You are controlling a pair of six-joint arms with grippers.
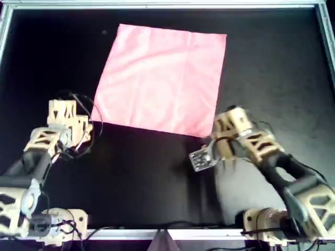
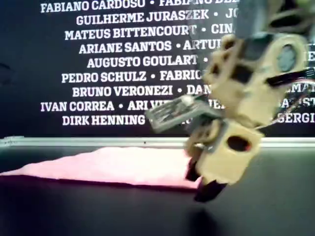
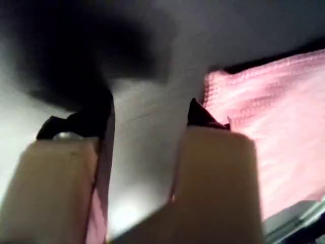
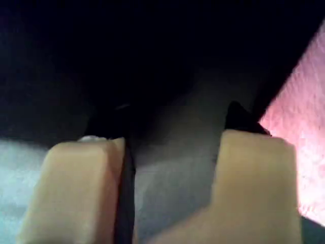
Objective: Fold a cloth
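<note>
Two tan arms show in the overhead view, one at the lower left (image 1: 57, 130) and one at the lower right (image 1: 246, 141). I cannot match either to a wrist view with certainty.

The cloth (image 1: 162, 78) lies flat and unfolded on the black table (image 1: 272, 68), in the upper middle of the overhead frame, turned slightly askew. Each arm's tip sits just beside one of its near corners.

Only the exterior view shows the wall of white names (image 2: 113, 61) behind the table, with the cloth (image 2: 113, 164) as a low pink strip and one arm (image 2: 236, 113) poised close over its near edge.

Through the first wrist view, my first gripper (image 3: 150, 114) stands wide open, holding nothing, with a cloth corner (image 3: 264, 117) just beside one fingertip.

Through the second wrist view, my second gripper (image 4: 175, 119) is likewise spread and empty, over bare table, with the cloth's edge (image 4: 304, 147) near one fingertip.
</note>
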